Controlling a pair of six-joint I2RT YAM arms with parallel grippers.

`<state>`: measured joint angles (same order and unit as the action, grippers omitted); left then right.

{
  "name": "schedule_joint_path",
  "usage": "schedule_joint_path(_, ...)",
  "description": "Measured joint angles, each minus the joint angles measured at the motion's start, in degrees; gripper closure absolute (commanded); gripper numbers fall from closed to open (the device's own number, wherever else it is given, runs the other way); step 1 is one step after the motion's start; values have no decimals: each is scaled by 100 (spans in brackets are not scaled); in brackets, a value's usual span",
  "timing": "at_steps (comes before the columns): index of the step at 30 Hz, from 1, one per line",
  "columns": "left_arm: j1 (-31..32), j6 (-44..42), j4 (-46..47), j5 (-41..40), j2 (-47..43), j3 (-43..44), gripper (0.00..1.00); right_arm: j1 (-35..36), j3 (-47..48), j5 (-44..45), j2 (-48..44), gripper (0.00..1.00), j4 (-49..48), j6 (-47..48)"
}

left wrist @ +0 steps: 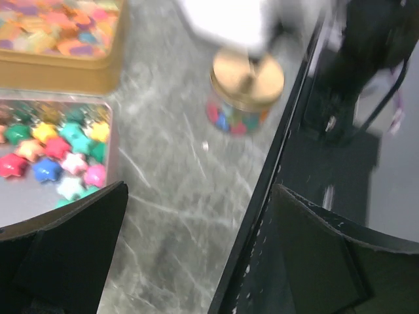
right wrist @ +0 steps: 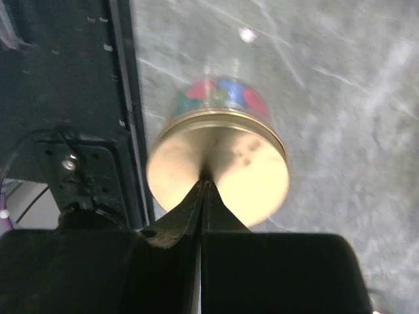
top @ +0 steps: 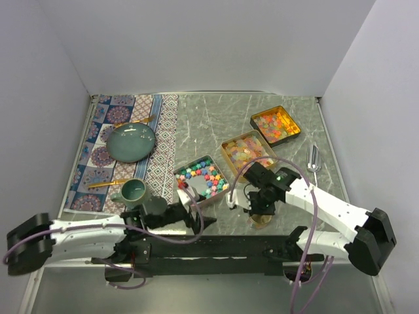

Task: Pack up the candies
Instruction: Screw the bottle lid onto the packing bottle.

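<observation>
Left gripper [top: 192, 209]: lower centre of the overhead view. Its fingers [left wrist: 72, 242] are spread wide with nothing between them, and it is aimed toward the jar.
Jar [top: 262, 221]: lower centre-right, just beside the black base rail. It stands upright with its long axis vertical and its gold lid [right wrist: 242, 176] facing up.
Candies in jar [right wrist: 219, 95]: red, blue and green pieces show through the clear wall below the lid.
Right gripper [right wrist: 203, 191]: fingers pressed together, tips over the lid's middle. Whether they touch it cannot be told.
Silver tray [left wrist: 109, 140]: centre, set at a slant to the table edge.
Star candies [top: 201, 176]: one loose layer in the silver tray. Their points face every way and they share no long axis.
Pastel candies [top: 247, 150]: fill the gold tray [left wrist: 59, 73] beyond the jar.
Orange gummies [top: 275, 124]: in the far gold tray [top: 266, 112], upper right.
Teal plate [top: 131, 142]: upper left, well apart.
</observation>
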<state>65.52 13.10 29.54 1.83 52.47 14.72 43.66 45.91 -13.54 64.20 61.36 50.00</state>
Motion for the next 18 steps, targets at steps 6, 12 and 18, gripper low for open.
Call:
schedule_joint_path(6, 822, -372, 1355, -457, 1325, -310, 3, -769, 1390, 76, -190, 81, 238, -452)
schedule_joint_path(12, 990, -817, 3320, -710, 3480, -190, 3, -1974, 1987, 260, -933, 0, -304, -1646)
schedule_joint_path(18, 1032, -1110, 4465, -813, 5678, 664, 3, -2535, 1987, -203, -898, 0, -125, -2251)
